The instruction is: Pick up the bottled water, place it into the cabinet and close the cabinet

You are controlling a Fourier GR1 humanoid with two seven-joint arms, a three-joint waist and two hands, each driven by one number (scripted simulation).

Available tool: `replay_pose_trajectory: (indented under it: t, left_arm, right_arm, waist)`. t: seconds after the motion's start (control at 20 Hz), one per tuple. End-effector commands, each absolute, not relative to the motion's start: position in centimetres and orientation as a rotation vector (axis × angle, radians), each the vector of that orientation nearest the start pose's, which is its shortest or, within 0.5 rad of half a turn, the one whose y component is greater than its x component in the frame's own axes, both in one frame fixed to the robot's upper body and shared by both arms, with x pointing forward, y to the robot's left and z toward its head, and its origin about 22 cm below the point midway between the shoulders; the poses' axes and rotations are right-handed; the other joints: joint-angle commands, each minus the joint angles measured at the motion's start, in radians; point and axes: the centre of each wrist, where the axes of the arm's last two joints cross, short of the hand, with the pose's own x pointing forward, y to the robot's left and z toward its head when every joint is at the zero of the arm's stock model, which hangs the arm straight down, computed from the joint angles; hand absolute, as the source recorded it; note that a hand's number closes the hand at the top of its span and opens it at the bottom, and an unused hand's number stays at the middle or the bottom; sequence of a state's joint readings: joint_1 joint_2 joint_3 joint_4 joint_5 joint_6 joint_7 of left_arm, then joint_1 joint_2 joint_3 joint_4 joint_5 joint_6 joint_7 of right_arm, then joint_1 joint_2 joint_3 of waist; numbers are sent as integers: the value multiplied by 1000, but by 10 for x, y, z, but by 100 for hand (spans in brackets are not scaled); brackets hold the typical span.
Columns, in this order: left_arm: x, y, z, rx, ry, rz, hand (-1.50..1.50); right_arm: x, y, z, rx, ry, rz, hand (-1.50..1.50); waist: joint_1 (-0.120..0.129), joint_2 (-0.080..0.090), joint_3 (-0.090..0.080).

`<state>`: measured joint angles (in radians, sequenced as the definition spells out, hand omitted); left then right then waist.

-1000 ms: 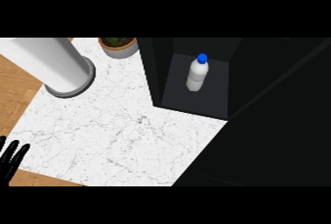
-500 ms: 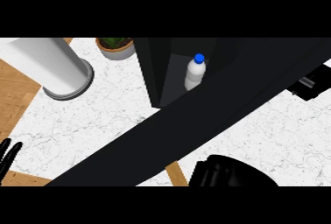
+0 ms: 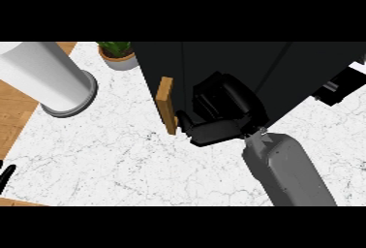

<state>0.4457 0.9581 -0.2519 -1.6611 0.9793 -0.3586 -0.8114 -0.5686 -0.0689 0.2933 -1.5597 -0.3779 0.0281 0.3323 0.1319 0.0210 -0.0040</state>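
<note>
The black cabinet (image 3: pixel 221 60) stands at the back of the marble counter (image 3: pixel 107 160) with its door swung to. A wooden handle (image 3: pixel 166 104) shows along the door's left edge. My right hand (image 3: pixel 221 114) lies against the door front just right of the handle, its thumb near the handle's lower end. The grey forearm (image 3: pixel 286 169) comes up from the lower right. The bottled water is hidden from sight. Only the fingertips of my left hand (image 3: pixel 6 175) show at the lower left edge, straight and resting.
A tall white cylinder (image 3: pixel 46 75) on a grey base stands at the back left. A small potted plant (image 3: pixel 118 52) sits beside the cabinet's left corner. Wooden flooring (image 3: pixel 13 114) borders the counter on the left. A black and white object (image 3: pixel 342 82) sits at the right edge.
The cabinet door has swung from wide open to closed, hiding the bottle that stood inside. My right hand and forearm have come into view against the door. The left hand stays put.
</note>
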Motion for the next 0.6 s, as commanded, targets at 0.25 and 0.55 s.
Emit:
replay_pose_trajectory:
  t: [0.25,0.55]
  left_arm:
    - [119,399,29,-517,-1843,47,-150]
    - [122,394,29,-519,-1841,43,-150]
  right_arm:
    - [382,-97,135,448,-1604,376,150]
    - [392,-93,140,452,-1621,387,150]
  waist:
    - [-30,2,4]
    - [-36,3,3]
